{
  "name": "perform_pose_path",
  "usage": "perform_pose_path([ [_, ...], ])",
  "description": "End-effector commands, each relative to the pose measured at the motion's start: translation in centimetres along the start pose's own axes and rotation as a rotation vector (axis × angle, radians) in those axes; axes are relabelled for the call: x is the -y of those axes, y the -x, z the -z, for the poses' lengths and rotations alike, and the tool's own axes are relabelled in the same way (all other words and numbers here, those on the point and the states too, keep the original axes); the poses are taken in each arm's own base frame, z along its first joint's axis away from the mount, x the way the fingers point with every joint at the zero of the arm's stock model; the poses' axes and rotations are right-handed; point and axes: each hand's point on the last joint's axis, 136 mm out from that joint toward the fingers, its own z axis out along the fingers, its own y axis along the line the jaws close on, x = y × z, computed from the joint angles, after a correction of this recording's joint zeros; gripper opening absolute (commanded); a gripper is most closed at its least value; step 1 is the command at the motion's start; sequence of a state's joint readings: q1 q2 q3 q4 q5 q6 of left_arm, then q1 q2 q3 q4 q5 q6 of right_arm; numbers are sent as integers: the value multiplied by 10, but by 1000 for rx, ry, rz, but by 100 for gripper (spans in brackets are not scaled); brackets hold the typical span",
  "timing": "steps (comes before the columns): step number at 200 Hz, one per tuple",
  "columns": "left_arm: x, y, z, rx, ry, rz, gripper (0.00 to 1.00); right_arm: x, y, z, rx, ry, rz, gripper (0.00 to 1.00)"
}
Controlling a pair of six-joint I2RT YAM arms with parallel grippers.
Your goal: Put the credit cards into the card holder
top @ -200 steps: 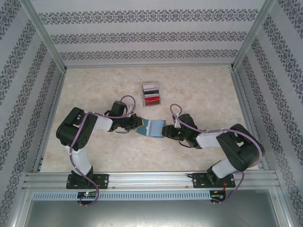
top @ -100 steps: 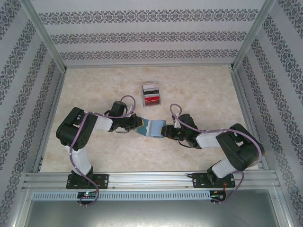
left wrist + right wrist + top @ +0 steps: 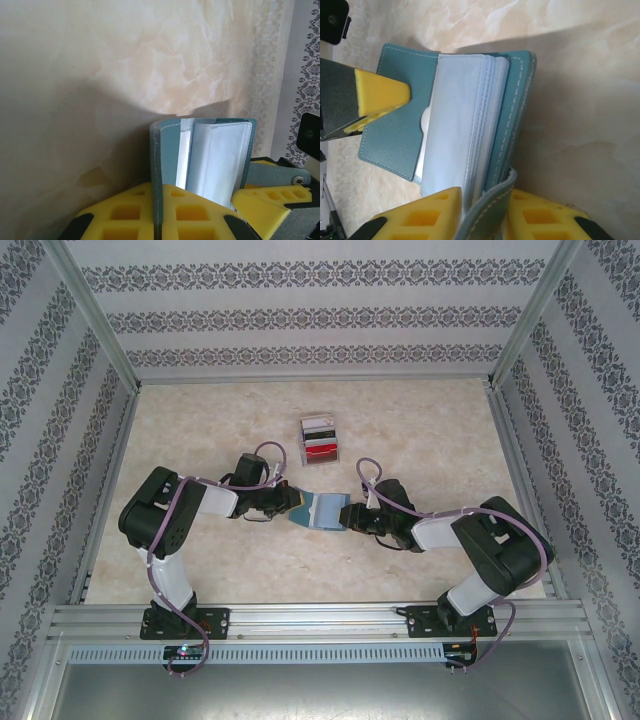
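The teal card holder (image 3: pixel 320 511) is held open between both grippers just above the table. My left gripper (image 3: pixel 291 503) is shut on its left cover; in the left wrist view the yellow fingertips (image 3: pixel 161 210) pinch that cover's edge, with the pale inner leaves (image 3: pixel 217 160) standing to the right. My right gripper (image 3: pixel 350 518) is part open at the other side; its fingertips (image 3: pixel 485 217) are around the right cover, some leaves and the bent strap (image 3: pixel 492 205). The credit cards stand in a clear stand (image 3: pixel 320 438): a red one (image 3: pixel 321 450) and a whitish one (image 3: pixel 318 424) show.
The clear stand sits just beyond the card holder, a short way behind both grippers. Metal frame rails (image 3: pixel 320 618) run along the near edge, and patterned walls close in the left, right and far sides. Marbled tabletop (image 3: pixel 430 430) spreads around.
The right arm's elbow and forearm have shifted slightly to the left. The card holder, the left arm and the stand have stayed where they were.
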State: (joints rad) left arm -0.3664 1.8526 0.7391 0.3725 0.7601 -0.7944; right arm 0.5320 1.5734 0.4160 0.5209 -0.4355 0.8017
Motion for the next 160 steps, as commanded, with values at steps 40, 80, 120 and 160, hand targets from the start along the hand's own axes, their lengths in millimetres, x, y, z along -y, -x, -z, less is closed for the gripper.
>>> perform_pose_path([
  [40,-52,-1,-3,35,170,62,0,11,-4,-5,-13,-39,-5,20],
  [80,-52,-1,-2,36,171,62,0,13,-5,-1,-1,-50,0,26],
  [120,-52,-1,-3,36,171,61,0,15,-7,0,-7,-56,5,24],
  [160,-53,-2,-4,35,174,64,0,16,-7,-1,-1,-61,0,34],
])
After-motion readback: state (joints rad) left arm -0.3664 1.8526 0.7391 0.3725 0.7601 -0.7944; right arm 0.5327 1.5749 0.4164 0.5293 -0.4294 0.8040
